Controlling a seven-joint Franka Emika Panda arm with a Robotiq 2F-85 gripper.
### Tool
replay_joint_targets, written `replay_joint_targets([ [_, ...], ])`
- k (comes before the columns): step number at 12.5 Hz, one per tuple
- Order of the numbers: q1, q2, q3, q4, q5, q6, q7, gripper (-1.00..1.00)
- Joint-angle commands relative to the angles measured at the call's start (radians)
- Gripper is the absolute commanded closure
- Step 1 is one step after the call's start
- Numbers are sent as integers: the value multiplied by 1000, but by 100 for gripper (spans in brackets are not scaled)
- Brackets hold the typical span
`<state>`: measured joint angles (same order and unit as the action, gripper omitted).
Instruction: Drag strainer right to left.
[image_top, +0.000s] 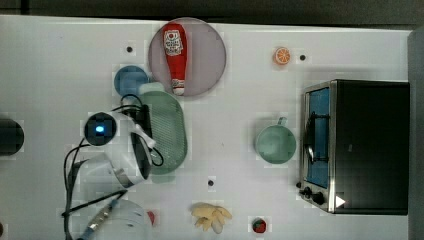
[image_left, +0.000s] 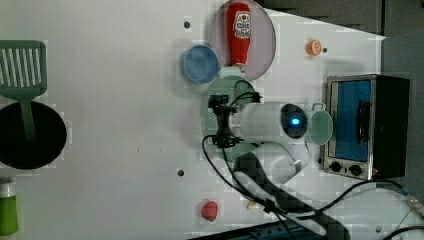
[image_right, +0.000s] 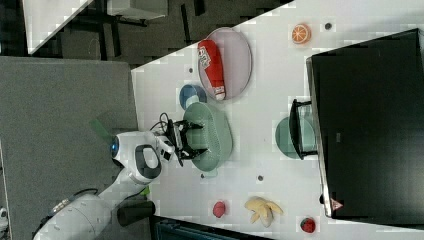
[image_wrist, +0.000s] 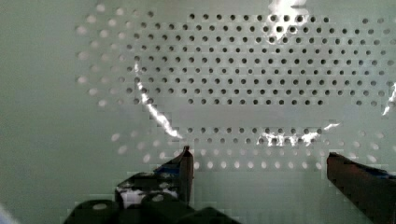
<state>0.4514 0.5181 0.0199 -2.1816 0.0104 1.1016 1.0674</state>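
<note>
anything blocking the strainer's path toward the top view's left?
Mostly clear: bare table lies that way. The open gripper sits right over the strainer. The blue bowl sits close by the strainer's end, just off the path.

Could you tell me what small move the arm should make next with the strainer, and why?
Probably keep moving the hand toward the top view's left, dragging the pale-green oval plastic strainer along. The wrist view shows the fingers spread wide above its perforated floor with nothing held, so a push from inside must do the dragging.

Top view: straight down, far, over the white table (image_top: 60, 60).
Left, right views: high, oblique.
Wrist view: close on the strainer (image_wrist: 243, 60).
Shared: strainer, toaster oven (image_top: 367, 145).
</note>
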Motion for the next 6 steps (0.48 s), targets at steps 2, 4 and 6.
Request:
replay_joint_targets([
  [2,72,2,11,32,32,-46,124,-100],
  [4,82,8,27,64,74,-102,126,-100],
  [6,97,21,36,100,108,-111,126,-100],
])
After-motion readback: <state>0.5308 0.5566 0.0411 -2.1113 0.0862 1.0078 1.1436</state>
